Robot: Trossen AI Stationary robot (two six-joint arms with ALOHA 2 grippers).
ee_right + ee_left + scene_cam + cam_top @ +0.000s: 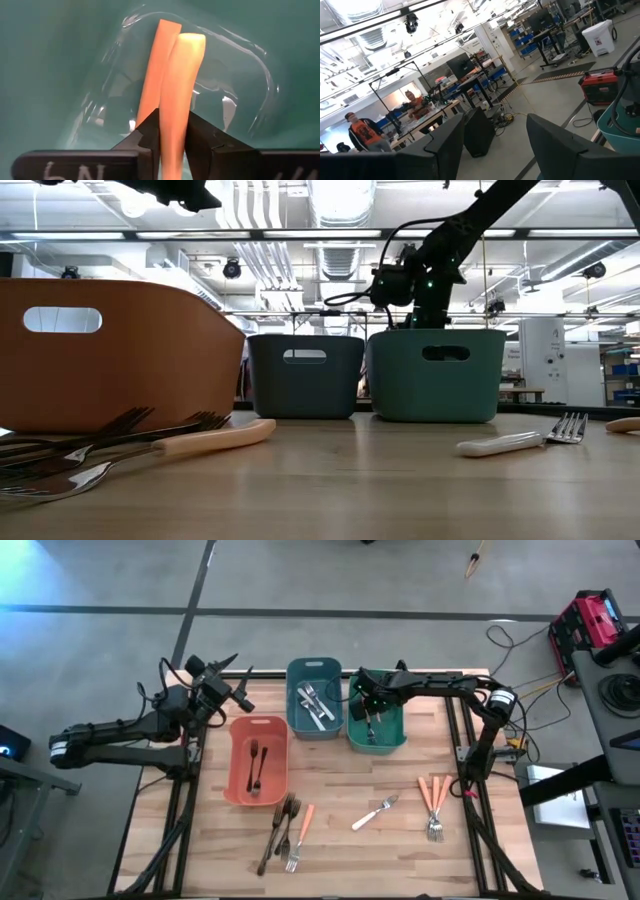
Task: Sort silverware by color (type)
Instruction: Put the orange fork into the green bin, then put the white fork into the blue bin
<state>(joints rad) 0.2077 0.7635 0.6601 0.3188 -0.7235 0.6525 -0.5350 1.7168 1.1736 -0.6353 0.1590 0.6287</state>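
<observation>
- The right gripper (pixel 172 142) is hanging inside the teal-green plastic bin (pixel 392 738) at the back of the tabletop, its two dark fingers (pixel 145 137) pinching the pale orange handle of a utensil (pixel 180 95) that is pointing down toward the bin floor.
- A second orange handle (pixel 152 75) is lying just beside and partly behind the held one, apparently already resting in the bin; whether the two are touching is hard to tell.
- Judging from this, the step in hand is the drop-off of an orange-handled piece into the green bin; the pinch looks light, so the release may be starting.
- The next move calls for spreading the fingers fully, lifting straight up clear of the bin walls, then reaching for the remaining orange-handled forks (pixel 433 806) near the right front of the wooden tabletop (pixel 340 790).
- A white-handled fork (pixel 375 813) is lying alone at mid-front, and a mixed cluster of dark bronze forks with one orange-handled piece (pixel 286 832) is sitting in front of the salmon plastic bin (pixel 236 790).
- The salmon bin is already holding dark utensils (pixel 256 765), and the blue-grey bin (pixel 296 720) is holding white-handled ones (pixel 315 705).
- The left gripper (pixel 235 692) is waiting partly open above the back left corner, holding nothing.
</observation>
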